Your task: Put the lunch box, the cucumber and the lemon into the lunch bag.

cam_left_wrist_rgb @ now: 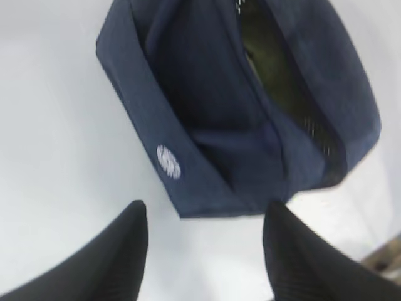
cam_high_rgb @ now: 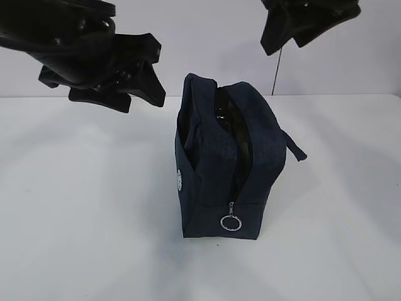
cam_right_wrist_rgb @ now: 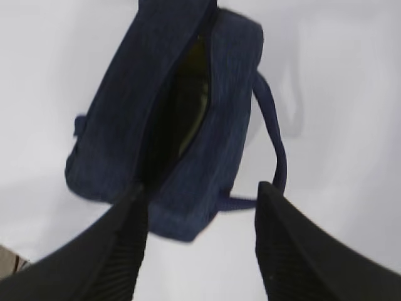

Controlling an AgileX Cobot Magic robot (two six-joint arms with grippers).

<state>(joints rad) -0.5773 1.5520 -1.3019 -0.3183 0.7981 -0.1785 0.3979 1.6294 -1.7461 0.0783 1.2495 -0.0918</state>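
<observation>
Now the navy lunch bag (cam_high_rgb: 216,182) stands unzipped on the white table (cam_high_rgb: 75,219). Left gripper (cam_left_wrist_rgb: 203,251) and right gripper (cam_right_wrist_rgb: 197,244) hover above it, jaws spread, empty.

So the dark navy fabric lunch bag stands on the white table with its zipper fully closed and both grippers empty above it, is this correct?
Not quite: the zipper of the dark navy fabric lunch bag is open, as the exterior view shows. The rest holds: white table, left gripper and right gripper empty.

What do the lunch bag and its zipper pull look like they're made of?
The lunch bag looks like soft woven navy fabric with a matte finish: it sags and creases at the open top. Its ring pull looks like thin polished metal, silver and glinting. The lining seen through the opening is dark and somewhat glossy, possibly a coated material; I can't be sure.
</observation>
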